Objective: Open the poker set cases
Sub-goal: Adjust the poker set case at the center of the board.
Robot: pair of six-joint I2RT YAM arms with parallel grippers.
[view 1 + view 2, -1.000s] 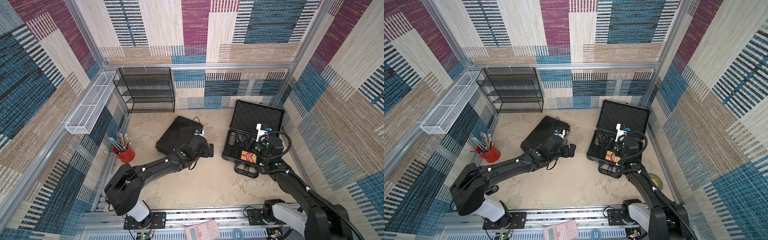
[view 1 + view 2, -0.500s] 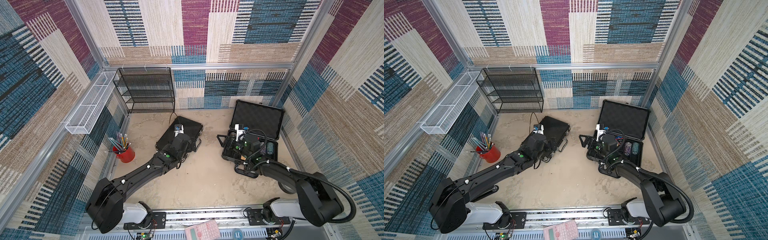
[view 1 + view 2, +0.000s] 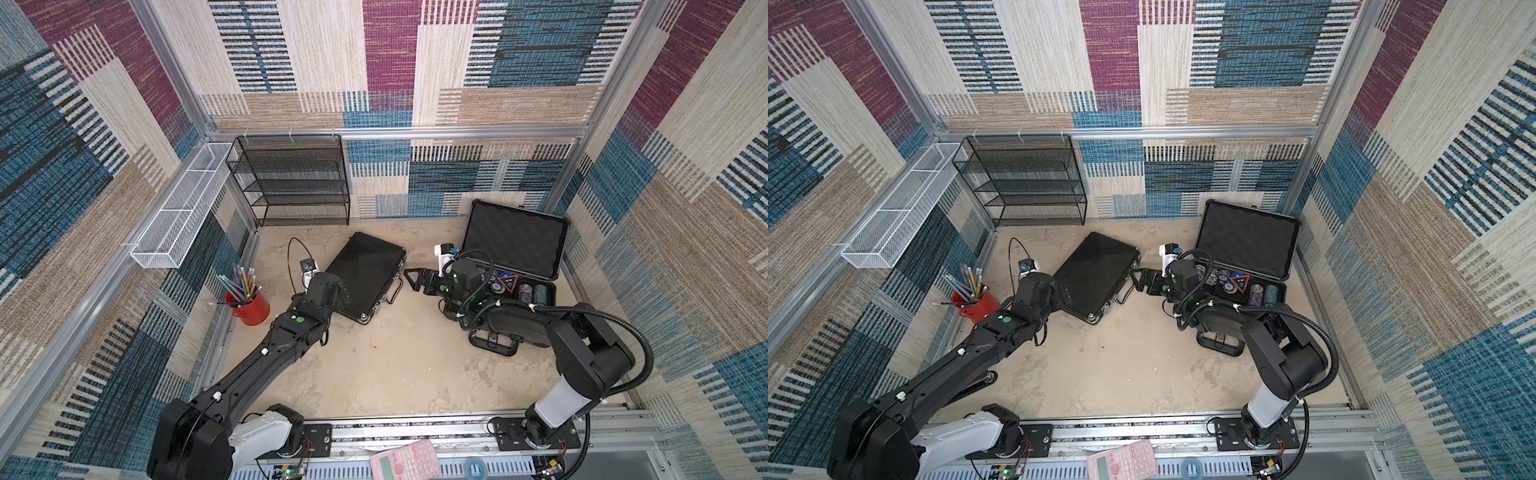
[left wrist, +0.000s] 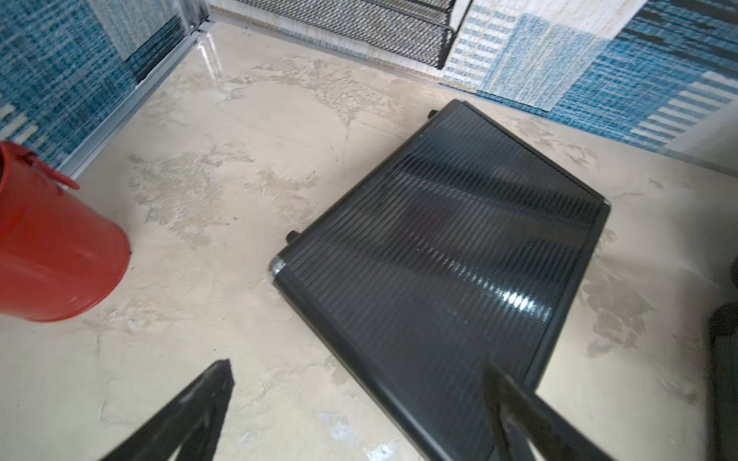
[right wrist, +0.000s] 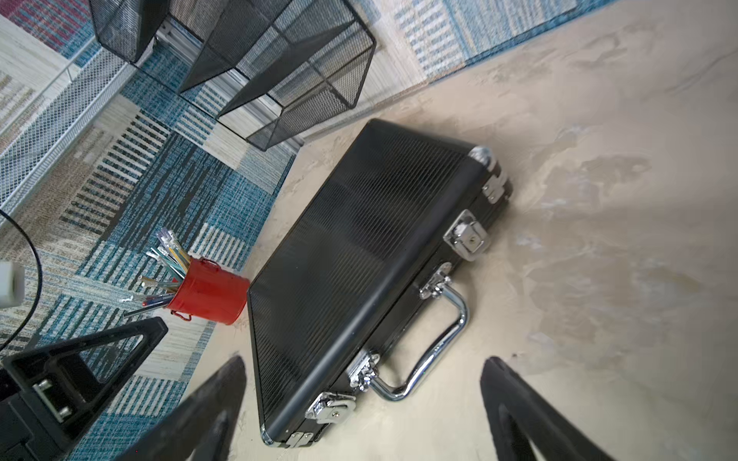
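Nearest, a pink calculator (image 3: 405, 461) lies on the metal rail where both arms are mounted. From there the arms reach out over a sandy floor.

The left gripper (image 3: 338, 293) hangs at the near left edge of the slim black ribbed case (image 3: 365, 274), jaws spread wide and holding nothing. In its wrist view one finger (image 4: 519, 411) is over the ribbed lid and the other over bare floor. It does not touch the lid.

The slim case lies flat and shut in the middle of the floor, at an angle, with its silver latches (image 5: 467, 235) and chrome handle (image 5: 435, 347) facing the right arm. The right gripper (image 3: 409, 277) points at that handle side from just beside it, with a small gap, jaws wide and empty.

Behind the right gripper, the thicker case (image 3: 515, 241) stands open by the right wall. Its lid is upright and poker chips (image 3: 525, 291) show in its base.

A red pot of pencils (image 3: 249, 307) stands at the left wall. A black mesh rack (image 3: 295, 183) hangs on the back wall.
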